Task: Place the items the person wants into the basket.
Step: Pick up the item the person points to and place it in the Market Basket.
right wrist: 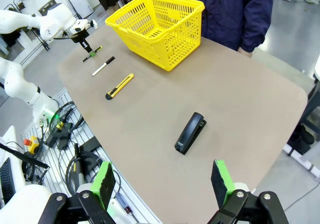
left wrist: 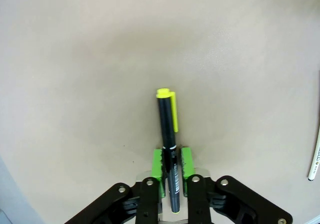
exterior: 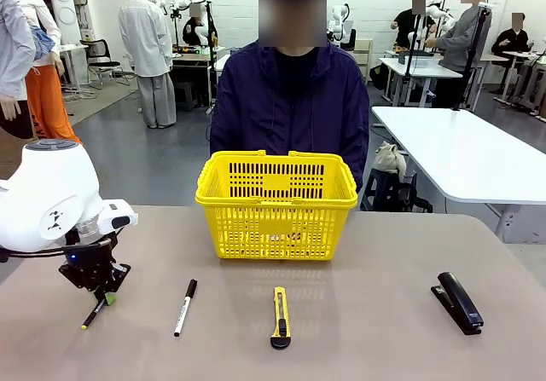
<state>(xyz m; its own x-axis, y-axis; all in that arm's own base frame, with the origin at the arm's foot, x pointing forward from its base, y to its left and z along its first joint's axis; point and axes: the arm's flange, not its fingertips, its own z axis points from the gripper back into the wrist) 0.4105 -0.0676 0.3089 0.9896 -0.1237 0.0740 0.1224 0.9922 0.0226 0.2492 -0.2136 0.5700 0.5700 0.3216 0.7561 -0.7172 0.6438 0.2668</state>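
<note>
My left gripper [exterior: 104,292] is shut on the thin black pen [exterior: 93,314] low over the table's left side. In the left wrist view the pen [left wrist: 168,129] sits between the green pads [left wrist: 158,165], its yellow-clipped end pointing away. The yellow-and-black utility knife [exterior: 280,316] lies at front centre, also seen in the right wrist view as the knife [right wrist: 119,86]. The yellow basket [exterior: 275,202] stands at the far middle, in front of the person [exterior: 290,100]. My right gripper [right wrist: 162,184] hangs open, high above the table's right end. The tape measure is out of view.
A white marker with a black cap [exterior: 185,307] lies between the pen and the knife. A black stapler [exterior: 459,302] rests at the right. The table's near edge [right wrist: 150,204] runs below my right gripper, with cables on the ribbed metal base beyond it.
</note>
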